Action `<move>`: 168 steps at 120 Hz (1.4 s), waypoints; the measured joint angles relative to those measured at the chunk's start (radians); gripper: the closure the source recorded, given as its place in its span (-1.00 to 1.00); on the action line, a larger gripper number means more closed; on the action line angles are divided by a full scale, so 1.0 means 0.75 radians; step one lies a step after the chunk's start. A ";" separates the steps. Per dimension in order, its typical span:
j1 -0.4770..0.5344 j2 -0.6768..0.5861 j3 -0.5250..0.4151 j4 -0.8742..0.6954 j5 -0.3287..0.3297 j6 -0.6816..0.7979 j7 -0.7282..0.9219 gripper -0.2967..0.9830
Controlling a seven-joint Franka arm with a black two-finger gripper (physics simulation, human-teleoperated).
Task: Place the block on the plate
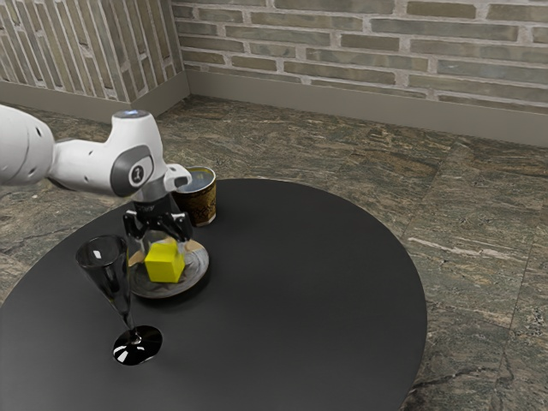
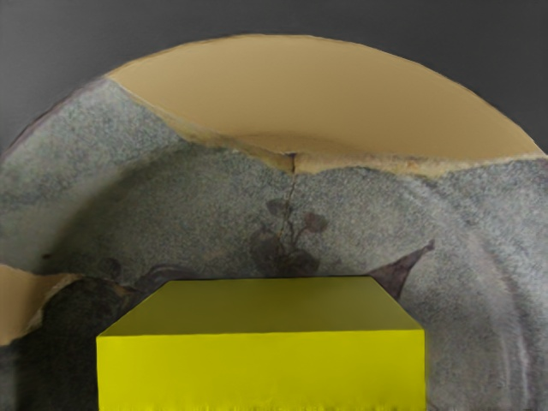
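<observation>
The step in hand, as I judge it, is the setting down of the block, or the short moment around the release. The yellow block (image 1: pixel 164 265) appears over the inner part of the plate (image 1: pixel 205 267), directly under the claw (image 1: pixel 161 236). From these views I cannot tell whether its bottom touches the plate or hangs a little above it. How far the claw is open I also cannot tell, nor if it has a grip on the block. In the wrist view the block lies close under the hand, quite level, with the tan and grey pattern of the plate around it.

The next move should be small and slow: if the block is held, lower it until it rests flat, then let it go and rise straight up. If it is already free, only the straight rise is needed.

On the same black counter (image 1: pixel 300 300), a dark stemmed glass (image 1: pixel 109 270) stands upright near the plate, and a patterned cup (image 1: pixel 202 208) stands near the plate on another side, close to the arm. Neither seems to block the way down, but a sideways swing of the hand could knock the tall glass.
</observation>
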 joint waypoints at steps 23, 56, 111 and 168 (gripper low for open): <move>-0.015 -0.084 -0.002 -0.002 0.005 -0.029 0.020 -0.50; -0.030 -0.200 -0.017 0.082 0.009 -0.165 0.072 -0.53; -0.153 -0.312 0.091 0.428 0.044 -0.539 0.196 -0.54; -0.318 -0.466 0.195 0.489 0.082 -0.754 0.287 -0.54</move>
